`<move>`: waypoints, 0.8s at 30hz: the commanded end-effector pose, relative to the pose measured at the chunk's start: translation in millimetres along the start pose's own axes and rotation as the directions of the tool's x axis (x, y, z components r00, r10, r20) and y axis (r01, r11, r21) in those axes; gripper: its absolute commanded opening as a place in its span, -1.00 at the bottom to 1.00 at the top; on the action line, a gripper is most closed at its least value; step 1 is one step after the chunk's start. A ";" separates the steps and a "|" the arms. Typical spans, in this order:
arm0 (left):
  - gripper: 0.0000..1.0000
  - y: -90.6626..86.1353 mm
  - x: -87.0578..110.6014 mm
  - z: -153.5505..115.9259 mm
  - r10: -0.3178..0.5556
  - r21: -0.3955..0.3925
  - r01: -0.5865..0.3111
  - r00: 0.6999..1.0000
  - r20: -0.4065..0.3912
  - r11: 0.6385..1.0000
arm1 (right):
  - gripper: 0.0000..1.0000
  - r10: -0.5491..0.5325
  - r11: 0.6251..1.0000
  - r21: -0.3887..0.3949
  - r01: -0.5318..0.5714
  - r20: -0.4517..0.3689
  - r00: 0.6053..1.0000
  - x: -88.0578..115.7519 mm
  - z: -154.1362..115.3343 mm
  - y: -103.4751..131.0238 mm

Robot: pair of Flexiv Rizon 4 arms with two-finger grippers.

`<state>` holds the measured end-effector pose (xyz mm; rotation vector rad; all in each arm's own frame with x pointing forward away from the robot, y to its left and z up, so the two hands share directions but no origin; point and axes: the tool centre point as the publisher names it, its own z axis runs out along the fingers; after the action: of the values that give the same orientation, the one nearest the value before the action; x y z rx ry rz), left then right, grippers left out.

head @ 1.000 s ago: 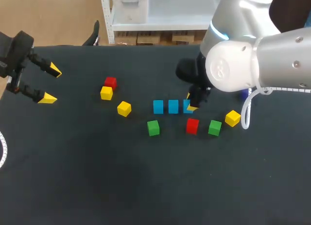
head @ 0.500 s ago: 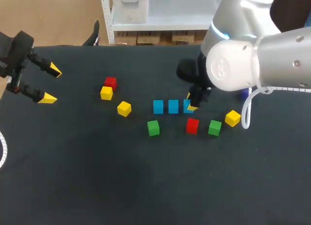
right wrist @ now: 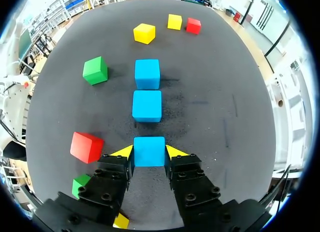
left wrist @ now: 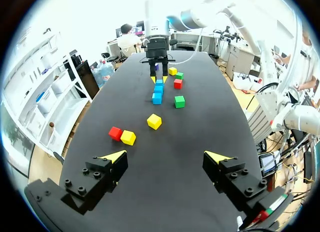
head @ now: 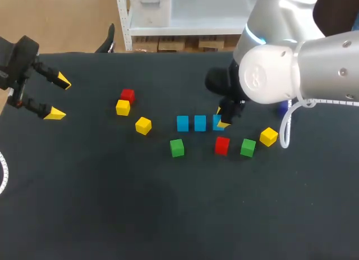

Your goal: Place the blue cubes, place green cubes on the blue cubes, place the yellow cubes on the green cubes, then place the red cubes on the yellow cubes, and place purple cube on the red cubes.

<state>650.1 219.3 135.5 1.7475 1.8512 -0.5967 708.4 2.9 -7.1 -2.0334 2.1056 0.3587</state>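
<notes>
Three blue cubes lie in a row at mid-table: the left one point(head: 182, 123), the middle one point(head: 200, 123) and the right one point(head: 216, 122). My right gripper point(right wrist: 149, 152) is shut on the right blue cube point(right wrist: 149, 151), which rests on the table in line with the other two point(right wrist: 147, 105). In front of the row lie two green cubes point(head: 177, 147) point(head: 248, 147) and a red cube point(head: 222, 145), with a yellow cube point(head: 268, 136) beside them. Two more yellow cubes point(head: 123, 107) point(head: 143, 125) and a red one point(head: 128, 95) lie further left. A purple cube point(head: 281, 108) peeks out behind my right arm. My left gripper point(head: 59, 97) hangs open at the table's far left edge.
The black table point(head: 168, 215) has free room across its whole near half. In the left wrist view the nearest cubes, a red one point(left wrist: 115, 133) and a yellow one point(left wrist: 128, 137), lie well ahead of the open fingers.
</notes>
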 end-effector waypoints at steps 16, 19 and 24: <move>1.00 1.3 0.8 0.5 0.002 0.001 -0.002 1.000 0.001 1.000 | -0.75 -0.010 1.000 -0.017 0.010 0.010 1.000 -6.6 0.3 -0.1; 1.00 1.3 0.8 0.5 0.002 0.001 -0.002 1.000 0.001 1.000 | -0.68 -0.011 1.000 -0.018 0.011 0.010 1.000 -6.6 0.4 0.0; 1.00 1.3 0.8 0.5 0.002 0.001 -0.002 1.000 0.001 1.000 | -0.66 -0.010 1.000 -0.019 0.010 0.009 1.000 -5.9 0.6 0.3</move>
<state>650.1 219.3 135.5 1.7475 1.8512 -0.5967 707.9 9.3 -6.1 -2.0488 2.0937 0.3837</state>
